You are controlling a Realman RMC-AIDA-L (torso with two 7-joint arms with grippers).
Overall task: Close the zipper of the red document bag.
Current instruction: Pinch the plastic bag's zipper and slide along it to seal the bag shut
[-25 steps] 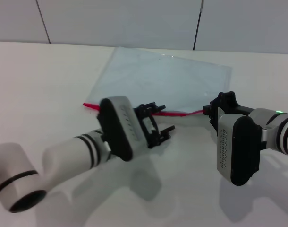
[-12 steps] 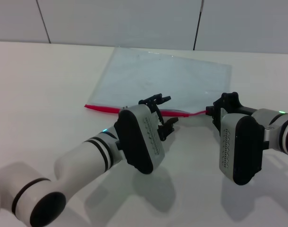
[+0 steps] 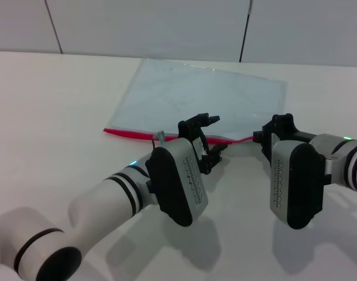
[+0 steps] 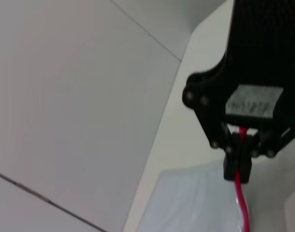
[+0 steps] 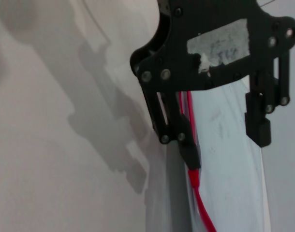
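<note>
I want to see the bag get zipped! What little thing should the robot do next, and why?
Probably shut the left gripper. Its fingers stand open on either side of the zipper and grip nothing yet. The right gripper is pinched on that red strip at the far end of the red document bag, holding it steady.

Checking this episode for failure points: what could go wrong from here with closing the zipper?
1. The left gripper is open at the zipper, while what looks like the slider pull sits apart from it; closing here may pinch only the strip.
2. The right gripper clamps just the zipper's end, so the red document bag could slip or drag.
</note>
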